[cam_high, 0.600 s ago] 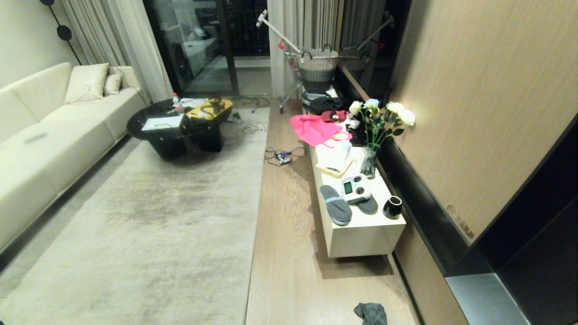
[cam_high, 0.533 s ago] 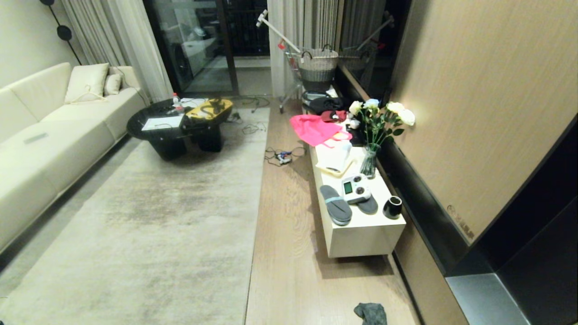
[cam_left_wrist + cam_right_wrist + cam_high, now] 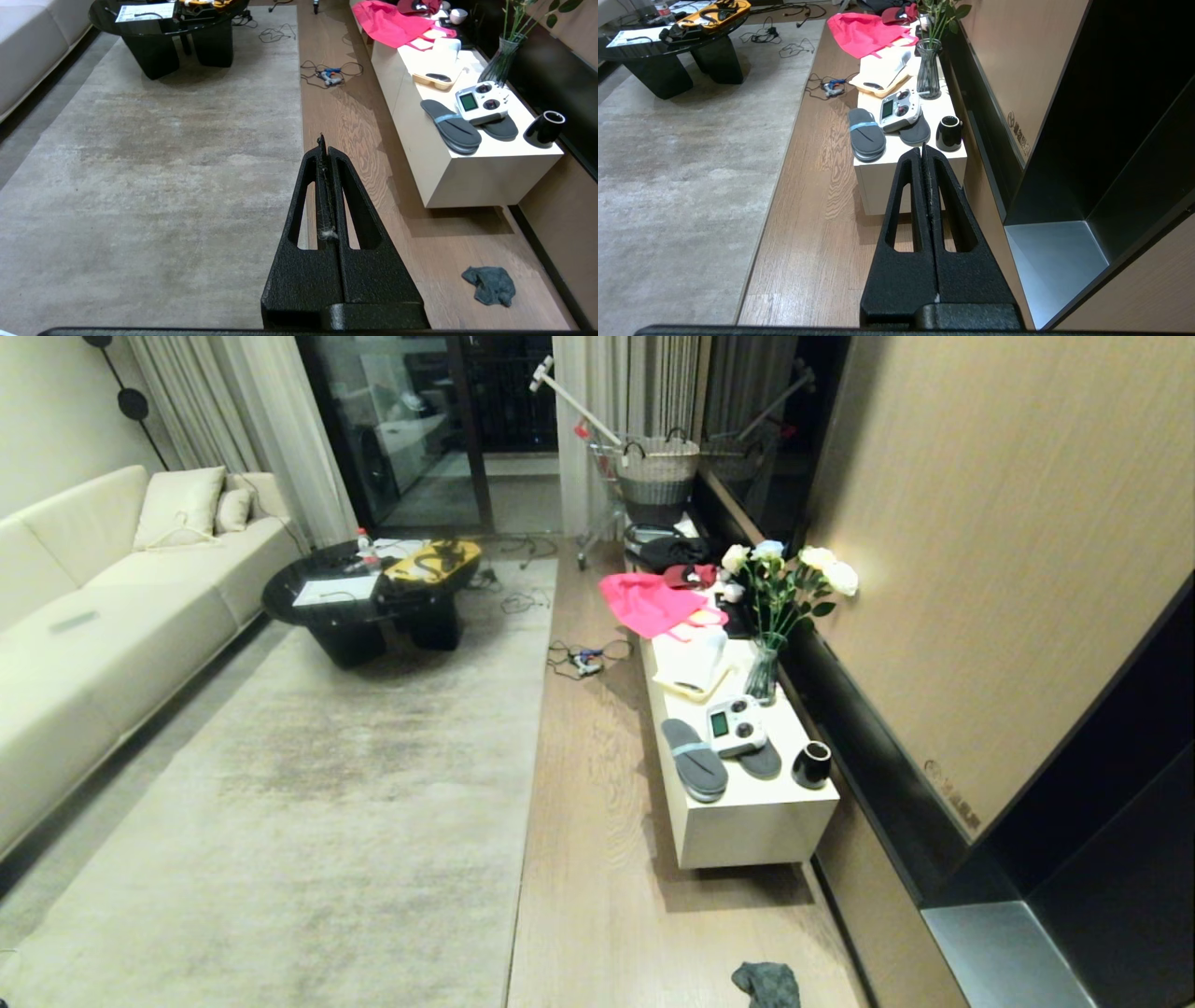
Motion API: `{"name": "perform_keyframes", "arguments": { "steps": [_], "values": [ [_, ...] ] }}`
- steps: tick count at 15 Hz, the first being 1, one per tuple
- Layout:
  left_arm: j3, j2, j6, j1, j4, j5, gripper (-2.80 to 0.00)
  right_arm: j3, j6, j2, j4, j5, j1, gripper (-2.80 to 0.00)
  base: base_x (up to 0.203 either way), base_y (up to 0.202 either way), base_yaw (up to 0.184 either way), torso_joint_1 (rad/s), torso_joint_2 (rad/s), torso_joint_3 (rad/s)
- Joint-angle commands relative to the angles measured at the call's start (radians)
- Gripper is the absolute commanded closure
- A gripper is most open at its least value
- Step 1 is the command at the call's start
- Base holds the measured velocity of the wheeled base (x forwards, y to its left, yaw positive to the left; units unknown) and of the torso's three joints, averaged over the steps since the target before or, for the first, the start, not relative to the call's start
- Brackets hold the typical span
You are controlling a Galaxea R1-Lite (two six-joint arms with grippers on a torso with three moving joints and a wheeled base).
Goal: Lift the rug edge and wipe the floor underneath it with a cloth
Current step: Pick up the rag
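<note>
Short-pile and mottled grey-beige, the rug edge [image 3: 530, 775] ran straight away from the robot beside glossy wood-grain floor [image 3: 597, 859]. The crumpled terry cloth [image 3: 767, 984] lay near the white desk [image 3: 756, 826]. Left end effector [image 3: 323, 142] and right end effector [image 3: 923, 150] were pressed together, empty.

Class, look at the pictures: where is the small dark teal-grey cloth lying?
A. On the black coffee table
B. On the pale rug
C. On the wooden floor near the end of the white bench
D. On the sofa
C: the cloth lies crumpled on the floor, past the white bench, off the rug.
</note>
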Motion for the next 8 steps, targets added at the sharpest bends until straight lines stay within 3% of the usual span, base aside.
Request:
{"name": "perform_keyframes", "arguments": {
  "steps": [1, 8],
  "values": [
    [0.0, 0.002, 0.0, 0.0, 0.0, 0.0, 0.0, 0.0, 0.0, 0.002, 0.0, 0.0, 0.001, 0.0, 0.0, 0.0, 0.0, 0.0, 0.0, 0.0],
    [0.0, 0.002, 0.0, 0.0, 0.0, 0.0, 0.0, 0.0, 0.0, 0.001, 0.0, 0.0, 0.0, 0.0, 0.0, 0.0, 0.0, 0.0, 0.0, 0.0]
  ]
}}
